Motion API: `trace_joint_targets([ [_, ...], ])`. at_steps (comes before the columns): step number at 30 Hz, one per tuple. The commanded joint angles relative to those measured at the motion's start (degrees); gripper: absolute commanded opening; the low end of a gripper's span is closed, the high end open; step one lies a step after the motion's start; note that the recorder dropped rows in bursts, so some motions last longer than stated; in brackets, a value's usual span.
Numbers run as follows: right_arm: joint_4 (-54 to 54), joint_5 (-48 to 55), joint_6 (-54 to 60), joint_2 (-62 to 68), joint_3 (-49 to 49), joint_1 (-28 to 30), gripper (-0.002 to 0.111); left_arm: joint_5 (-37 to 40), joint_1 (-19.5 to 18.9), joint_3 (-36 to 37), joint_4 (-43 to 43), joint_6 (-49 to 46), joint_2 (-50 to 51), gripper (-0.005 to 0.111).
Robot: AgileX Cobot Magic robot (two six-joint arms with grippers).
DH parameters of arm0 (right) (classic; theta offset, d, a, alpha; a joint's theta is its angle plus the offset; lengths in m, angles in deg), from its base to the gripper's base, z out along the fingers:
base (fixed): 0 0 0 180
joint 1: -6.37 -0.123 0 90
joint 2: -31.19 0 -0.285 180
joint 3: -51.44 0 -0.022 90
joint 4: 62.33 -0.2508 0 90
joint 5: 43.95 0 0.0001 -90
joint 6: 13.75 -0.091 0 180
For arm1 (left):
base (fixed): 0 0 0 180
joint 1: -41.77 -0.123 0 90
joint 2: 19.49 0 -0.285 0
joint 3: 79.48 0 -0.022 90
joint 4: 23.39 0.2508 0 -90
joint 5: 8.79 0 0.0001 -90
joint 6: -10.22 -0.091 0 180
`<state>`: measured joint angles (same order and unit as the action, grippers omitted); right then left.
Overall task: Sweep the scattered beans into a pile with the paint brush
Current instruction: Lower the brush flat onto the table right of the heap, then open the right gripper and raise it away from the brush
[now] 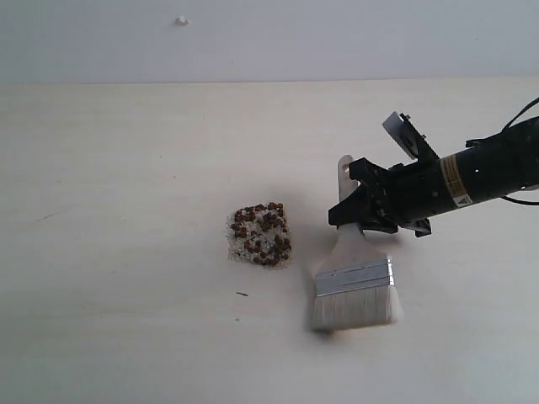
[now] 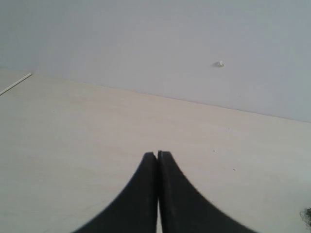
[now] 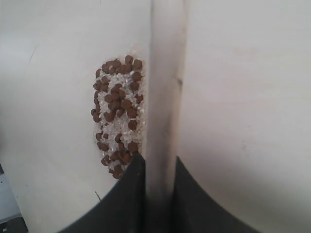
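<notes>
Right gripper [image 1: 360, 217] is clamped tight on the paint brush [image 1: 354, 279] handle, bristles down below it, and the pile [image 1: 259, 234] of beans [image 3: 116, 104] sits near, off to one side of that handle.

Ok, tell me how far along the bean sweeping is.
Done: the beans sit in one tight pile, no obvious strays. In hand: the right gripper clamps the paint brush handle, bristles on the table beside the pile, not touching it. The left gripper is shut, holding nothing. Left: probably just a final tidy-up or putting the brush down.
</notes>
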<state>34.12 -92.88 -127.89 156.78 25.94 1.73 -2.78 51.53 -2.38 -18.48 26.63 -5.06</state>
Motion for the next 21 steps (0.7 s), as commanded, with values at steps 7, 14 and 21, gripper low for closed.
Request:
trace_joint_targets([
  [7, 1.5, 2.9, -1.6, 0.4, 0.3, 0.0, 0.018, -0.1, 0.0, 0.1, -0.3, 0.3, -0.3, 0.000],
  [14, 3.5, 6.1, -2.3, -0.5, 2.5, 0.0, 0.032, -0.1, 0.0, 0.1, -0.3, 0.3, -0.3, 0.000],
  [21, 3.5, 13.2, -1.4, -3.0, 4.2, 0.0, 0.032, -0.1, 0.0, 0.1, -0.3, 0.3, -0.3, 0.000],
])
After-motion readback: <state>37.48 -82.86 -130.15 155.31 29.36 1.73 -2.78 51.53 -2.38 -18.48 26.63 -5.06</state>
